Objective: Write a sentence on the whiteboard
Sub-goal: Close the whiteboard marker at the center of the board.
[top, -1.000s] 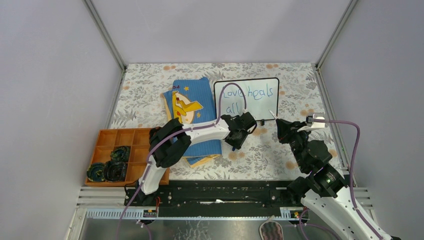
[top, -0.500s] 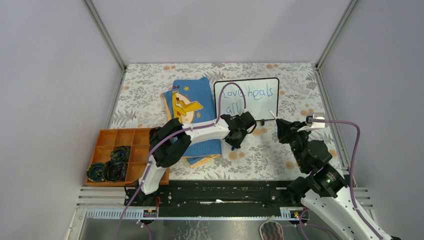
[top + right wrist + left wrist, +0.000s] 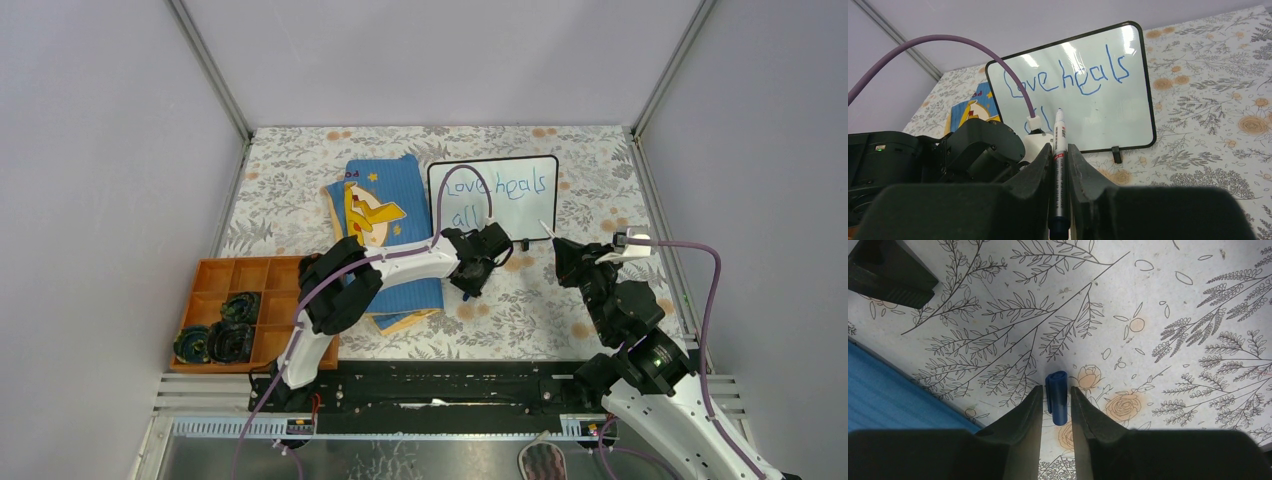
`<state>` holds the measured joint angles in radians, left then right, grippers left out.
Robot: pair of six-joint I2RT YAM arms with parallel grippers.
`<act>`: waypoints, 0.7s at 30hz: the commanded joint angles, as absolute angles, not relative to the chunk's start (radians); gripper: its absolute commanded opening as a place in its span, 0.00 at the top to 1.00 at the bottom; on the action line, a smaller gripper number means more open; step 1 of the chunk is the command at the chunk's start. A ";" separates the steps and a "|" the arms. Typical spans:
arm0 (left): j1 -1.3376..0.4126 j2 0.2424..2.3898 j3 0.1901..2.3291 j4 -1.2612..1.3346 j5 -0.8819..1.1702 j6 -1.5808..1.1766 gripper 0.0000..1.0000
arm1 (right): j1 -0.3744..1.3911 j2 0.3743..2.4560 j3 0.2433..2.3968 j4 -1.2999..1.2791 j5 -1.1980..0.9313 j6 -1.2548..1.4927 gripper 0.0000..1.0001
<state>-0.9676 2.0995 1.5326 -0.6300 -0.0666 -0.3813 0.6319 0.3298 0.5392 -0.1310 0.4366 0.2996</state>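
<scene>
The whiteboard stands at the back centre of the floral table, tilted back on its black feet. The sentence "Love heals all" is on it in blue, in two lines. In the right wrist view the whiteboard and the sentence show ahead, with "all" partly hidden by the left arm. My right gripper is shut on a white marker, tip pointing at the board but off it. My left gripper is low over the table, in front of the board, closing on a blue marker cap.
A blue cartoon-print cloth lies left of the board, under the left arm. An orange compartment tray with dark coiled items sits at the front left. Grey walls and metal posts close in the table.
</scene>
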 commanded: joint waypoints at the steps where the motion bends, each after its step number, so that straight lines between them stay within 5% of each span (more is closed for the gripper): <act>1: -0.963 2.136 1.550 -0.630 -0.043 -0.365 0.69 | 0.626 0.322 0.559 -0.108 0.466 0.296 1.00; 13: -0.961 2.109 1.514 -0.606 -0.041 -0.368 1.00 | 0.626 0.322 0.575 -0.120 0.470 0.291 1.00; 21: -0.901 1.928 1.423 -0.483 -0.020 -0.457 1.00 | 0.627 0.309 0.625 -0.164 0.495 0.271 1.00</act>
